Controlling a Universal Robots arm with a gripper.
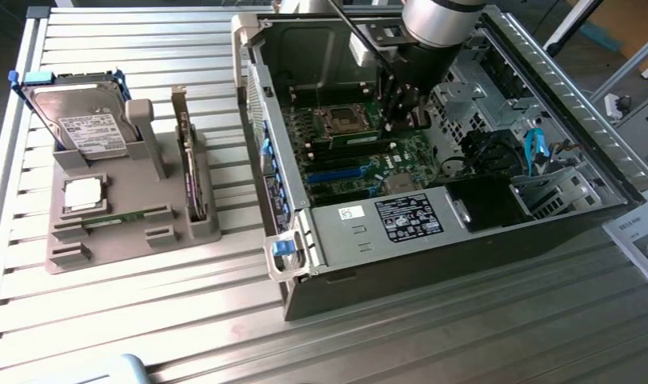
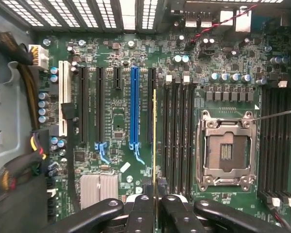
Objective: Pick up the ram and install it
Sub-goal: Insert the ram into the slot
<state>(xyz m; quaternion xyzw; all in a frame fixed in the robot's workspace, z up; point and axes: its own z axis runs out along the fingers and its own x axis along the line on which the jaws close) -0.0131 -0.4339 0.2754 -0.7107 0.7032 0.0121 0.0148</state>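
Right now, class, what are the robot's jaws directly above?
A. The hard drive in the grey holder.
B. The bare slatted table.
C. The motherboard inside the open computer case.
C: the gripper hangs inside the computer case, and the wrist view looks down on the motherboard past the jaws, which are shut on the ram, seen edge-on.

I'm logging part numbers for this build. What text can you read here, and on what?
No text reads with certainty.
White label on the hard drive: too small.
Black label on the computer case: blurred.
White sticker beside it: unreadable.
Printing on the motherboard: too small.
On the ram, seen edge-on: nothing to read.
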